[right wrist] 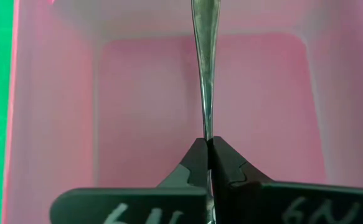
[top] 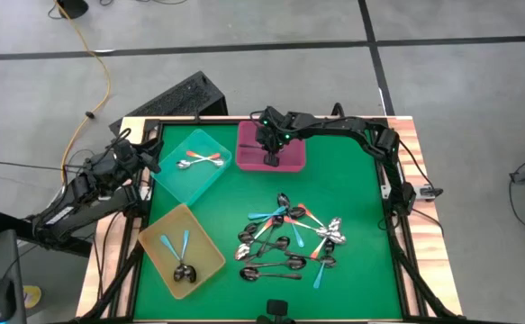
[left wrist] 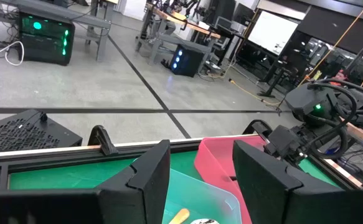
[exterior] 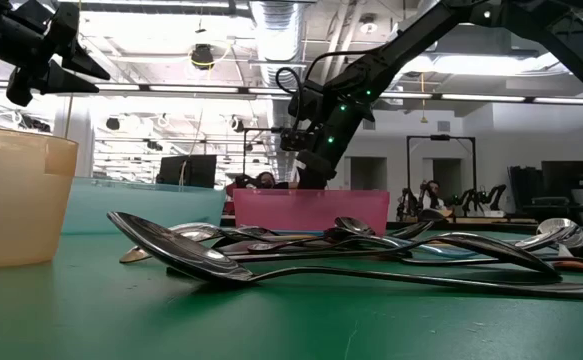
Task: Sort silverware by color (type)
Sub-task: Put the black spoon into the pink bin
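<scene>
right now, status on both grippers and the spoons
Right gripper shut on a metal spoon over the pink tray. Left gripper part open, idle by the teal tray. Spoon pile waiting. Nothing blocking.

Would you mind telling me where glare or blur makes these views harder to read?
Low view: bright ceiling lights behind, arms dark silhouettes, nearest spoon shows glare. Right wrist view: the fingers and held metal spoon handle sharp, pink tray soft. High view: evenly lit.

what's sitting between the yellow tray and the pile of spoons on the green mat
Nothing: in the high view, only bare green mat separates the yellow plastic tray from the pile of metal spoons.
</scene>
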